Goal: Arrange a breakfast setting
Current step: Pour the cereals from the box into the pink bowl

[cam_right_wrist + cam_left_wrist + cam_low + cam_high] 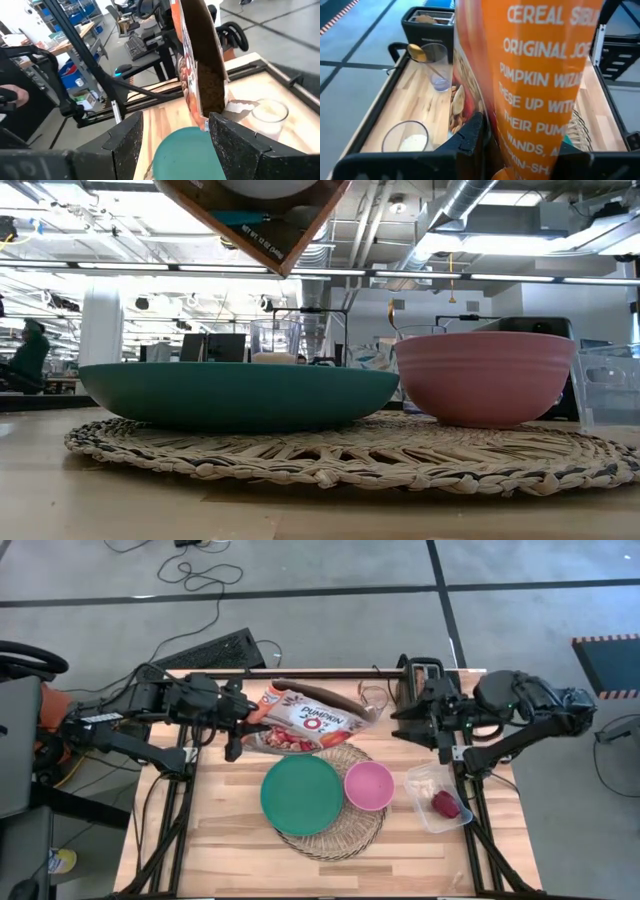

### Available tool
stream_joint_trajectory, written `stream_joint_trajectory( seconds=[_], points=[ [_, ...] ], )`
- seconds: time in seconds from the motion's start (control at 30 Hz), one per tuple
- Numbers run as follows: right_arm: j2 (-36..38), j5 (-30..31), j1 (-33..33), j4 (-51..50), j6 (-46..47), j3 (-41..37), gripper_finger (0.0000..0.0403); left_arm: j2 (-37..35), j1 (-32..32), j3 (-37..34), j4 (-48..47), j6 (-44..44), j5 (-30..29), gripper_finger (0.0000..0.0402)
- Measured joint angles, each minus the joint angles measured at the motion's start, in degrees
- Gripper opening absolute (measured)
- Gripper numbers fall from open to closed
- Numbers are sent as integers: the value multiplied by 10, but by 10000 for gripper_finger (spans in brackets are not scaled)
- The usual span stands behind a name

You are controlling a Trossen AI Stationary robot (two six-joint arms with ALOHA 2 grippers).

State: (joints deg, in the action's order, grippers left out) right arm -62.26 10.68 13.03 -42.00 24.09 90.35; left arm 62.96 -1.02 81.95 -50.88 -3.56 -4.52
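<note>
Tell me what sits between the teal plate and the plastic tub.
The pink bowl, seen from overhead: it rests on the straw mat beside the plate, with bare table before the tub.

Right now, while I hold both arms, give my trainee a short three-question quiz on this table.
1. True or false: the left gripper is shut on the cereal box.
2. What lies directly under the teal plate and pink bowl? A) toaster B) woven mat C) plastic tub
3. Name what sits in the clear tub.

Key: 1 true. 2 B, the woven mat. 3 a red fruit.
</note>
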Motion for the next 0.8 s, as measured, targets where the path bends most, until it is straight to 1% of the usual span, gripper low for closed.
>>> stream_joint_trajectory(
  seconds=[0.2, 0.33, 0.43, 0.53, 0.67, 0.8],
  points=[
    [10, 7, 54, -61, 70, 0, 234, 0, 1, 0, 0, -17, 43, 62],
    [13, 45, 114, -97, 89, 0, 217, 14, 17, 0, 2, -33, 48, 62],
    [16, 70, 153, -113, 91, 0, 207, 37, 28, 6, -14, -61, 48, 62],
    [19, 75, 190, -126, 103, 0, 201, 76, 41, 40, -58, -87, 34, 62],
    [20, 78, 235, -152, 113, 0, 199, 141, 57, 103, -142, -104, 2, 62],
    [21, 97, 273, -175, 116, 0, 198, 210, 64, 178, -208, -121, -3, 62]
  ],
)
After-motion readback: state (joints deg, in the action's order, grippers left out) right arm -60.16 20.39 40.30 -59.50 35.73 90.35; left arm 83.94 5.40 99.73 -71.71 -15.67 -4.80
